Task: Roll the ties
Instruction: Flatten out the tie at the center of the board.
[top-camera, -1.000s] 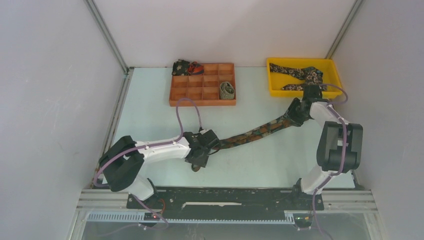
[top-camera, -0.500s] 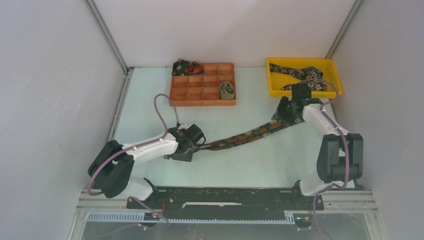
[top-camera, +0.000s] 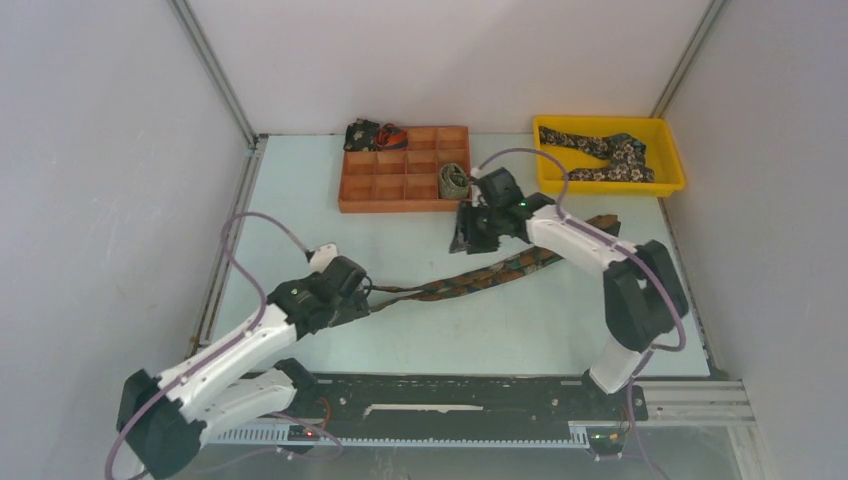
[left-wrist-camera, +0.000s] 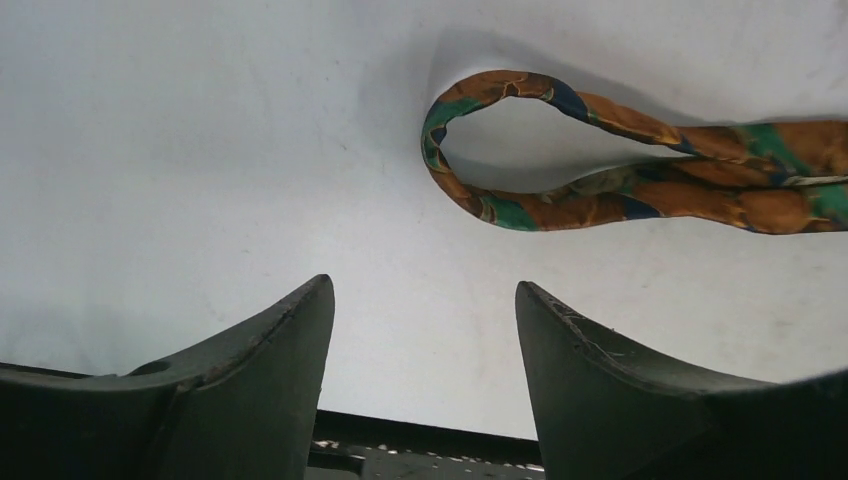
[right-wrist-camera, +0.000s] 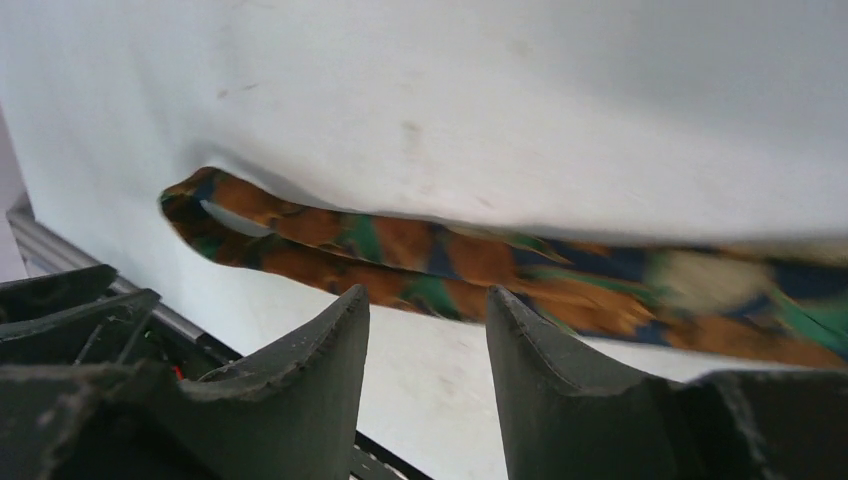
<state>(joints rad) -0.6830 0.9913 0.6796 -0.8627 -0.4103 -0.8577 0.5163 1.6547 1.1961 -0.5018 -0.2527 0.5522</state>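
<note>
Left gripper (top-camera: 357, 291), a pair of dark fingers on a white arm, sits left of centre in the overhead view with its jaws spread wide and nothing between them; in its own wrist view (left-wrist-camera: 420, 292) the bare pale table (top-camera: 300, 225) shows through the gap. Right gripper (top-camera: 468, 234) hangs just above centre, jaws moderately parted and likewise empty (right-wrist-camera: 427, 296).

A long narrow necktie of brown-rust fabric mottled with green and blue (top-camera: 490, 272) lies flat across the middle of the frame, running from the left gripper up toward the right; its left end is doubled into a small open loop (left-wrist-camera: 640, 195), and the right wrist view shows the same tie (right-wrist-camera: 470, 255) lying on the table beyond the fingertips.

At upper centre an orange compartment tray (top-camera: 400, 207) holds a small olive coil (top-camera: 454, 180) in a right-hand cell and a dark floral bundle (top-camera: 372, 135) at its upper left corner; at upper right a yellow plastic bin (top-camera: 610, 188) holds a dark floral tie (top-camera: 600, 150), unrolled.

Judging by this, the mottled tie is laid out and rolling has not begun; the next move likely calls for the left gripper to close on the looped end and turn it over onto itself, with the right one steadying the tie.
</note>
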